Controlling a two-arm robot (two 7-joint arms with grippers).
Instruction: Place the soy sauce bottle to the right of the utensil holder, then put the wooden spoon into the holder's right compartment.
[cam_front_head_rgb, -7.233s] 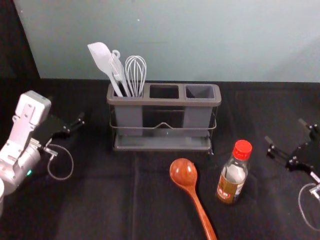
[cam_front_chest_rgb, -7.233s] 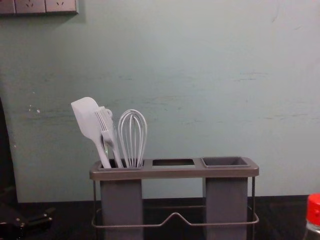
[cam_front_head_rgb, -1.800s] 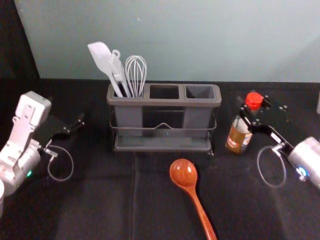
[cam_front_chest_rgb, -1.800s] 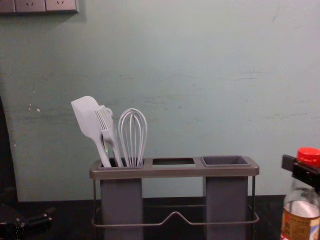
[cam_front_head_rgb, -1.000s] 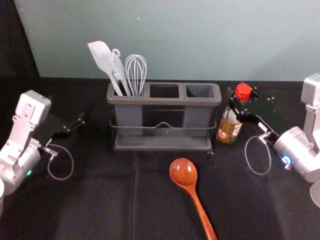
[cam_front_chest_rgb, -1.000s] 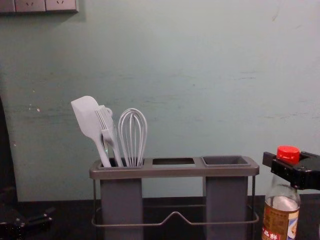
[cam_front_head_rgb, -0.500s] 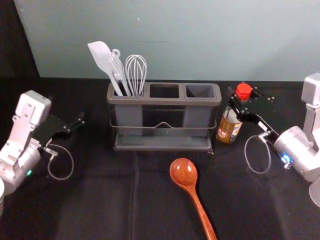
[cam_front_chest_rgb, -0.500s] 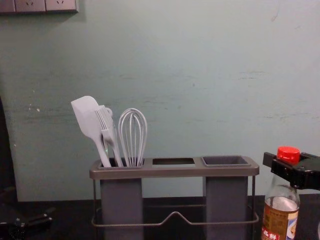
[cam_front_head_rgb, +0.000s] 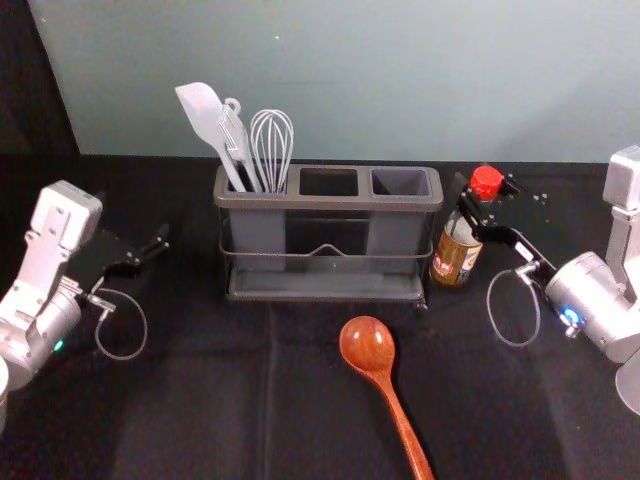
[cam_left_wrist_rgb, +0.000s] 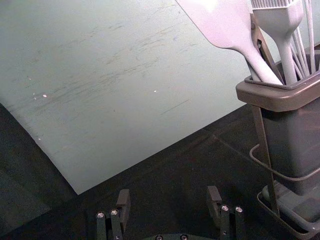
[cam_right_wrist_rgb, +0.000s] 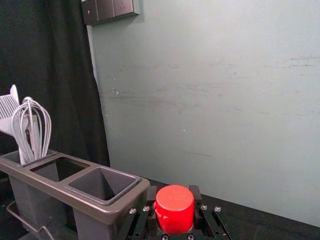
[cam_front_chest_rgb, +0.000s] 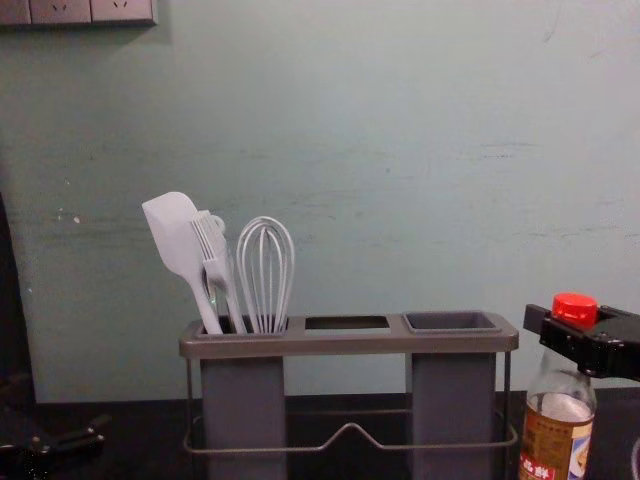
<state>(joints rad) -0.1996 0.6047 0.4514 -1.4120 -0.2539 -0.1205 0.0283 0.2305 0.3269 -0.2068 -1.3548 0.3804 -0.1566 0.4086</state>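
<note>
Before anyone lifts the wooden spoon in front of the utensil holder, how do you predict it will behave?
The wooden spoon should stay stiff, being solid wood. Its slender handle suggests it is fairly light. Its glossy finish may make it slippery, and the wide bowl could dip if it is held by the handle's end.

The clear-glass soy sauce bottle (cam_front_head_rgb: 455, 262), red-capped and brown-labelled, is held at its neck, roughly upright, just to the right of the utensil holder (cam_front_head_rgb: 325, 205). The holder is dark grey, stood upright, and divided into three compartments in a row. The glossy reddish-brown wooden spoon (cam_front_head_rgb: 368, 347) is laid in front of the holder, its bowl pointed towards it.
</note>
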